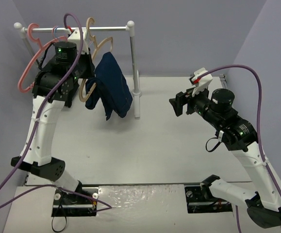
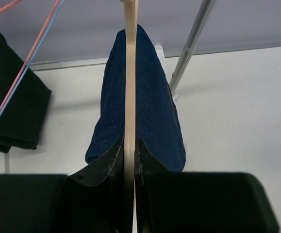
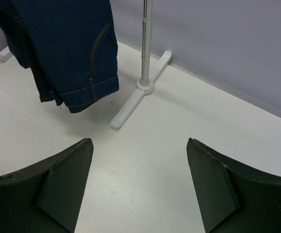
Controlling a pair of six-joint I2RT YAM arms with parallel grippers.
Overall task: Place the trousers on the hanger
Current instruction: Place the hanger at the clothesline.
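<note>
No text, label, brand, number or sign can be read in any of the three views.

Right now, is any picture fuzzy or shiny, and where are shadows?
Top external view: sharp, with a shiny glare patch at the near edge of the table. Left wrist view: the close fingers look dark and soft; the trousers cast a faint shadow. Right wrist view: even light, rack foot crisp.
</note>
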